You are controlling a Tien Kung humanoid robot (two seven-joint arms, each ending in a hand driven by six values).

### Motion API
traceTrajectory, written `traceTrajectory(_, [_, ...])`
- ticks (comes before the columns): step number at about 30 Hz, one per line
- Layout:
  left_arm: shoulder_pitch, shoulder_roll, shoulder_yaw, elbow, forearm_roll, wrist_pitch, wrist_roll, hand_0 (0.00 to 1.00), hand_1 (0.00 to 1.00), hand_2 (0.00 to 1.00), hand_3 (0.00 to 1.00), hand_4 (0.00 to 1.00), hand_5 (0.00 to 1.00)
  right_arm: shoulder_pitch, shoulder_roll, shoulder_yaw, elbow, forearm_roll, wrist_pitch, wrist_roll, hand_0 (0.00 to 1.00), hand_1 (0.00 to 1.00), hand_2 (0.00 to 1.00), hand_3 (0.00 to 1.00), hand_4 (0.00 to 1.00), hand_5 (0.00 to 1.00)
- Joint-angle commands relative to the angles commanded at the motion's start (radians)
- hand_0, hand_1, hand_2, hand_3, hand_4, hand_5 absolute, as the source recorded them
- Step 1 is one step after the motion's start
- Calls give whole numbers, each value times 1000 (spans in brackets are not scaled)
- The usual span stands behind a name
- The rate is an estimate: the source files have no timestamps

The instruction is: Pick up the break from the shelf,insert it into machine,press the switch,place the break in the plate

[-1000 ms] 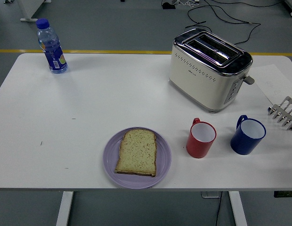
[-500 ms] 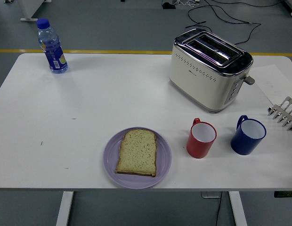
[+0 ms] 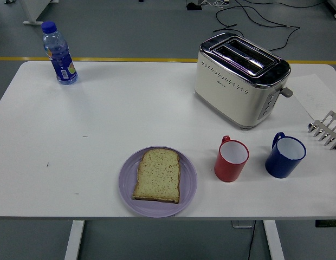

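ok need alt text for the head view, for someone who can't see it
A slice of bread lies flat on a purple plate near the front edge of a white table, with no robot hands in view. Behind it to the right stand a red mug, a blue mug and a cream toaster; a water bottle stands far left.

A white table (image 3: 103, 119) fills most of the view, its near edge running across the bottom, with 2 white legs (image 3: 74, 239) showing beneath it. Beyond the far edge lies a grey floor (image 3: 130, 32) – smooth, evenly lit, with soft reflections. A yellow line (image 3: 130, 59) runs across the floor, parallel to the table's far edge. Black cables (image 3: 254, 24) trail over the floor at the upper right. At the upper left corner stands part of a white furniture base (image 3: 35, 11). No hard shadows fall anywhere – the light is diffuse.
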Motion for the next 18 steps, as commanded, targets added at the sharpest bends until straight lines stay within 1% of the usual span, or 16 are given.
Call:
traceTrajectory(6, [-2,-1,6,0,-9,1,-1,664,578,615,638,368,998,-11,9,11,-17,-2,5,-9,766,714,727,654,451,247])
traceTrajectory(18, [-7,-3,-1,0,-4,1,1,663,579,616,639,364,998,-14,12,24,-22,0,5,-10,763,713,724,652,446,244])
